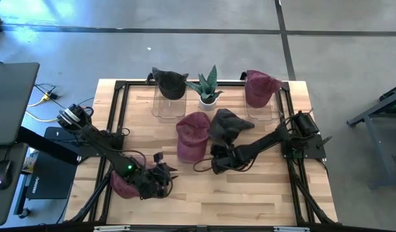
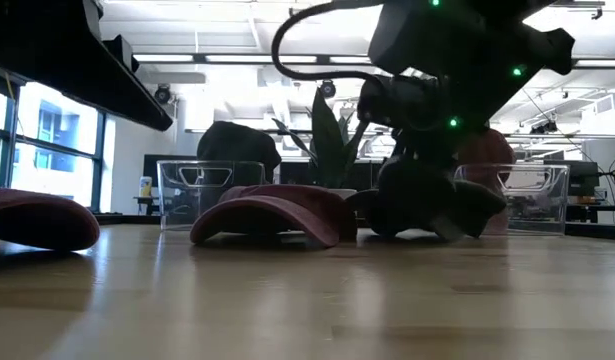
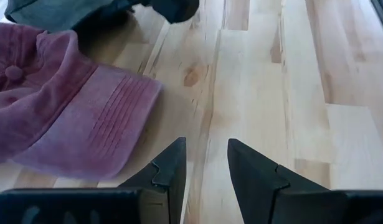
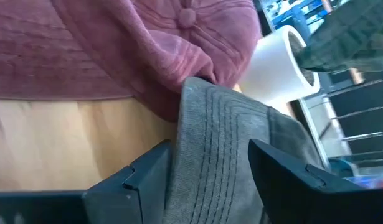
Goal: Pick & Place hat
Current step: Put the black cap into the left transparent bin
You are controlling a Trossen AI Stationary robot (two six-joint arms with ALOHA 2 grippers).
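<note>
High view: the right claw (image 1: 218,161) closes on the grey hat (image 1: 228,125) mid-tabletop (image 1: 262,193), beside a maroon hat (image 1: 192,135). Right wrist: brim between closing fingers (not lifted, placing remains). Left wrist: left claw (image 3: 205,163) apart, empty.

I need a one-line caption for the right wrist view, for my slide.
Right gripper closing around the dark grey cap's brim, beside a maroon cap.

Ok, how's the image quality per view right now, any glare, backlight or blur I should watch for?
Low view: bright windows and ceiling lights backlight the scene, so the dark cap and the arm above read as silhouettes. High view: evenly lit, with glare on the floor at the upper left. Right wrist view: the grey brim between the fingers is soft, too close.
</note>
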